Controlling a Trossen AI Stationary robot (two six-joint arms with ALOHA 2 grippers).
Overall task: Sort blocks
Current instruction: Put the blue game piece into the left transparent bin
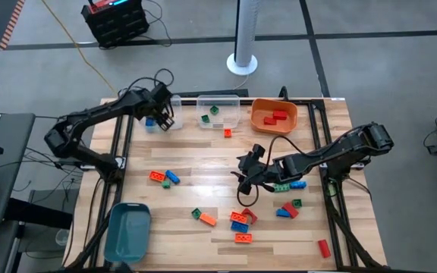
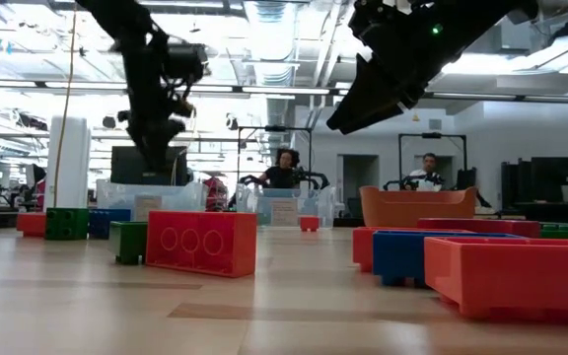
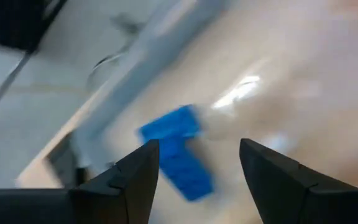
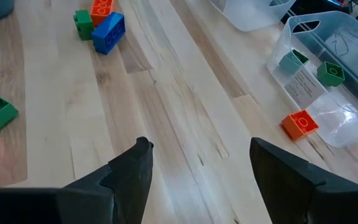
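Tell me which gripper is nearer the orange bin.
Right. The right gripper hovers over mid-table, nearer the front than the orange bin; the left gripper is farther, above the far-left clear bin.

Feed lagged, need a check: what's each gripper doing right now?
Left gripper: open over the clear bin, blue block below it, not gripped.
Right gripper: open, empty, above bare table.

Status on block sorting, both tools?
Left tool open above clear bin, blue block below it. Right tool open, empty, over mid-table. Blocks remain scattered; nothing blocking.
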